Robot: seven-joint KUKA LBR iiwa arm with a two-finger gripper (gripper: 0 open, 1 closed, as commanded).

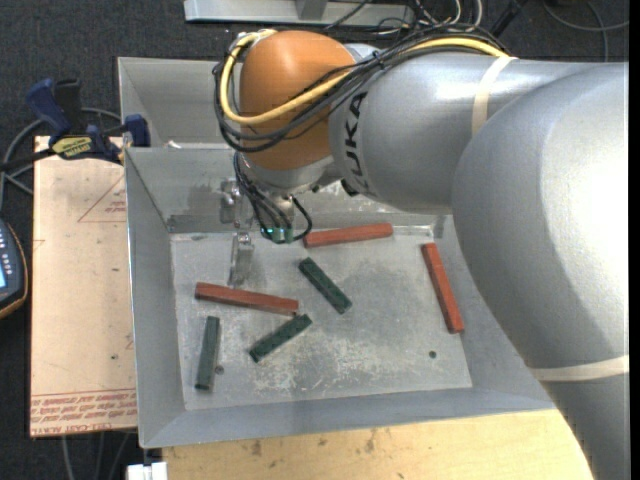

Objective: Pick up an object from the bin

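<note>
— Where have you got the gripper?

— I have the gripper (241, 263) low in the bin (150, 298), at about ten o'clock from the middle of the floor. It hangs under the orange cover (290, 88) on the wrist.

— Released or clenched?

— From this camera I can't tell.

— What lies nearest to it?

— The flat red stick (246, 298), out at nine o'clock on the floor. It lies almost level, with its right end dipping a little toward four o'clock. My gripper's tip sits just at twelve o'clock of that stick's left half. I can't say whether the two touch.

— And the rest?

— I see a second red stick (348, 234) at twelve o'clock, close to the back wall. A third red stick (442, 286) lies at three o'clock, running nearly front to back. The middle green stick (324, 285) lies slanted at the centre. The lower green stick (280, 337) is at seven o'clock, with its upper end just beside the flat red stick's right end. The left green stick (207, 352) lies at eight o'clock, near the left wall.
</note>
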